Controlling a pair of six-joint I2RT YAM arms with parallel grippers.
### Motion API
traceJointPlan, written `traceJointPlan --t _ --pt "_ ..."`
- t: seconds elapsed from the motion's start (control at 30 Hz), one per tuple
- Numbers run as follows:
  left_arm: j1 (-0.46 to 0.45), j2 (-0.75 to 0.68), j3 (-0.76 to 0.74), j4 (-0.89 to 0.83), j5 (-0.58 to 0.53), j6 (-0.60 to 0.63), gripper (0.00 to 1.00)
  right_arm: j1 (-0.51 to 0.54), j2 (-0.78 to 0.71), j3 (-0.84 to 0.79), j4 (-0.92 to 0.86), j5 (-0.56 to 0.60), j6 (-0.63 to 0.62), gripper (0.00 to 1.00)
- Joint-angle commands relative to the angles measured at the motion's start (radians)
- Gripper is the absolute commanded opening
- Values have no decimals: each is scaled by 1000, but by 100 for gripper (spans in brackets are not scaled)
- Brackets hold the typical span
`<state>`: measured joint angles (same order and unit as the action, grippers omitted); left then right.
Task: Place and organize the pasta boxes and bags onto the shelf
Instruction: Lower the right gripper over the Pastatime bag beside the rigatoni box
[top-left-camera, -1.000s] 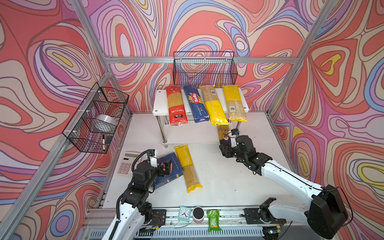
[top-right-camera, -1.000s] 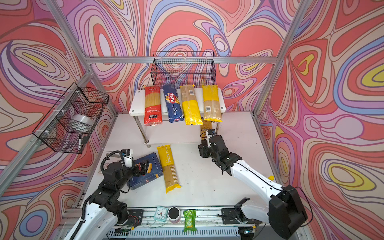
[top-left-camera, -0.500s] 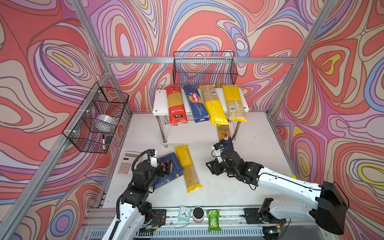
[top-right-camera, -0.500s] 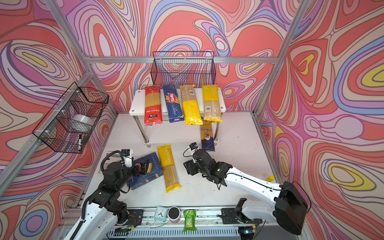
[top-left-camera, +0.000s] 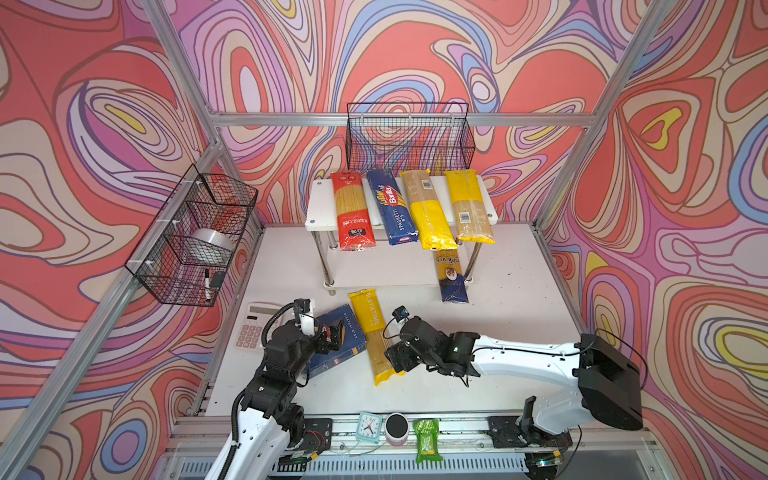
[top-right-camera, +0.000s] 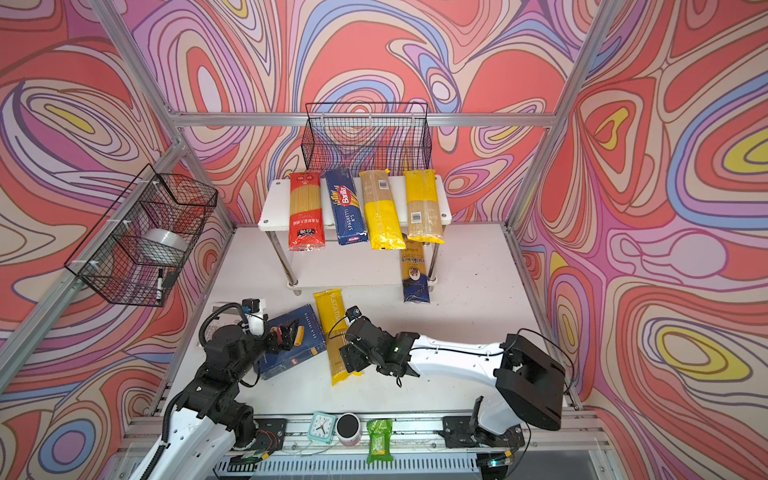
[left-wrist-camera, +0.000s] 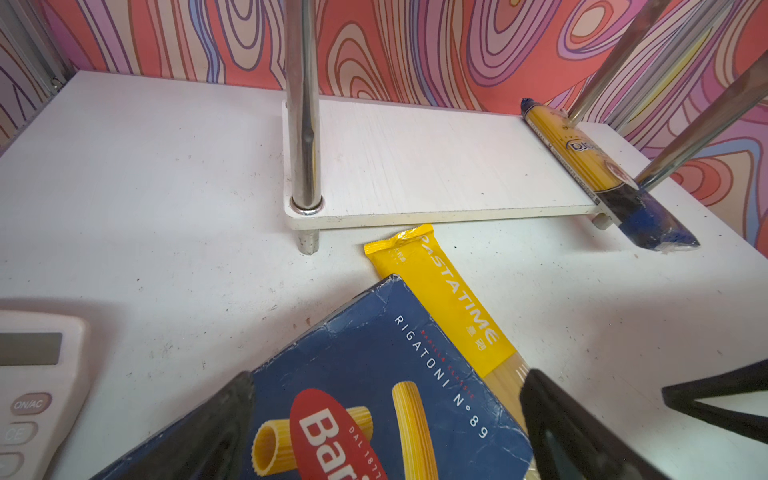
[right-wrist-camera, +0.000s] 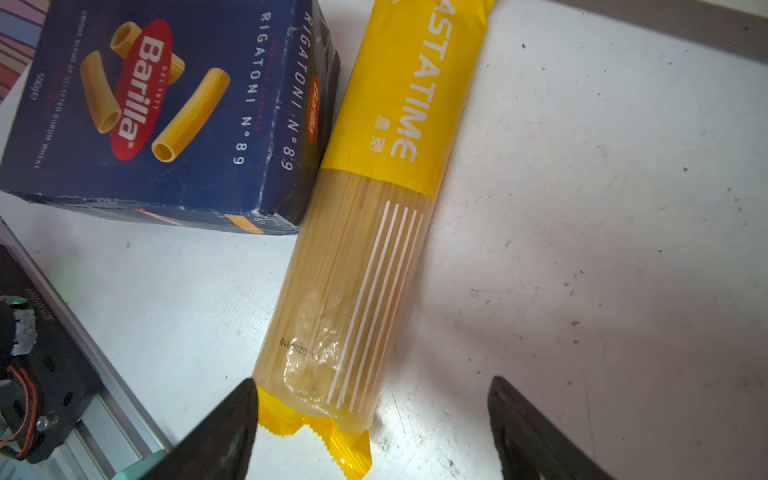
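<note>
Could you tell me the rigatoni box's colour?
The rigatoni box is dark blue; see the right wrist view.

Holds the white-and-black jointed left arm (top-left-camera: 270, 390) up from the near left base, elbow bent, wrist tipped forward and down. Carries the black two-fingered left gripper (top-left-camera: 334, 332) low, jaws spread wide in the left wrist view. Stretches the white-and-black right arm (top-left-camera: 519, 357) from the near right base leftward, almost level, toward the middle. Points the black two-fingered right gripper (top-left-camera: 395, 359) down and to the left, fingers (right-wrist-camera: 224, 432) parted wide, near the left gripper but not touching it.
</note>
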<state>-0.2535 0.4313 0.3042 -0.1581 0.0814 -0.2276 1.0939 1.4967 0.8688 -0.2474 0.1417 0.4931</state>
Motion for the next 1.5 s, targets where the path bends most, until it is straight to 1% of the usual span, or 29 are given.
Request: traceJointPlan --t 0.0,0.13,0.2,0.23,0.37,0.53,0.83,0.93,1.1,1.47 --pt "7 -35 -19 -26 -11 10 100 10 29 6 26 18 58 92" --pt "7 -49 -23 -29 -12 10 100 15 94 11 52 48 104 94" --pt "7 -43 -21 -28 -12 10 100 22 128 25 59 52 114 98" --pt "7 -38 -20 -25 -10 10 100 24 145 31 70 44 118 98" --pt "7 -12 -13 -17 -4 13 100 25 192 59 100 25 109 98" --pt "7 -3 -11 -16 0 13 100 28 264 139 58 29 67 98" --pt "7 -14 -15 -17 -1 13 100 42 322 176 37 60 69 98" --pt "7 -14 -13 -17 5 15 100 69 330 183 38 107 55 99" --pt "7 -22 -16 -17 13 17 100 77 364 216 -21 138 73 98" --pt "7 -23 -17 -18 6 16 100 86 412 229 -75 174 121 96"
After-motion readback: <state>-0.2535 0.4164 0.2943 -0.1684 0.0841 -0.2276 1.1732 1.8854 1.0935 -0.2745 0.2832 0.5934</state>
